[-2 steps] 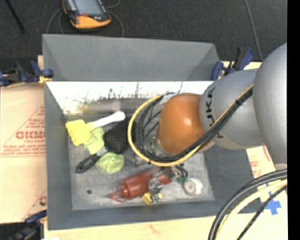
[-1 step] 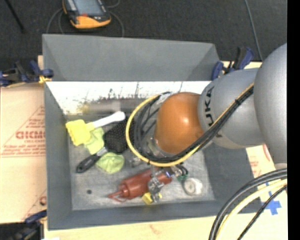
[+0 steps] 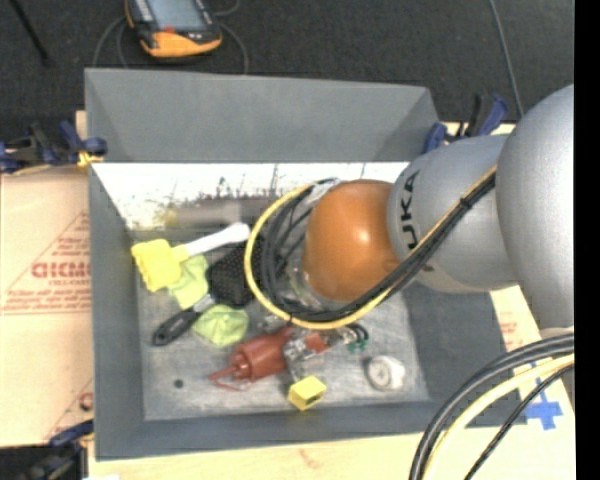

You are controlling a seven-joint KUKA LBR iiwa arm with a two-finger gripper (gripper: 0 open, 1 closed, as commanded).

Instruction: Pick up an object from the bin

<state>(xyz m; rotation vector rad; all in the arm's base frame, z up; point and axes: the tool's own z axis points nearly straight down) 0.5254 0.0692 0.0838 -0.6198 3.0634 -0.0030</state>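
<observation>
The arm's orange cover [image 3: 345,243] stands over the middle of the bin [image 3: 260,118], with cables looped round it. We cannot tell whether the tool is released or clenched, nor which thing lies under it.

Nearest things:
- A red piece [image 3: 258,356], bottle-like with a narrow spout pointing left, lies on the bin floor just below the cover, slightly left of centre front.
- A black brush [image 3: 228,273] lies at the cover's left edge, touching a white handle [image 3: 215,240].
- A small yellow cube [image 3: 306,392] and a white ring [image 3: 385,372] lie near the front wall.
- The rest forms a heap at the left: a yellow block [image 3: 155,263] and lime-green lumps [image 3: 220,323].

We judge the red piece the likeliest candidate. It looks like light, stiff plastic with a smooth skin, so it may slip. We advise taking hold across its wide body, not the tapered spout, which would squeeze out of the grip. Small clutter touches its right end and may lift with it.

The green lumps look soft and would deform under pressure.
</observation>
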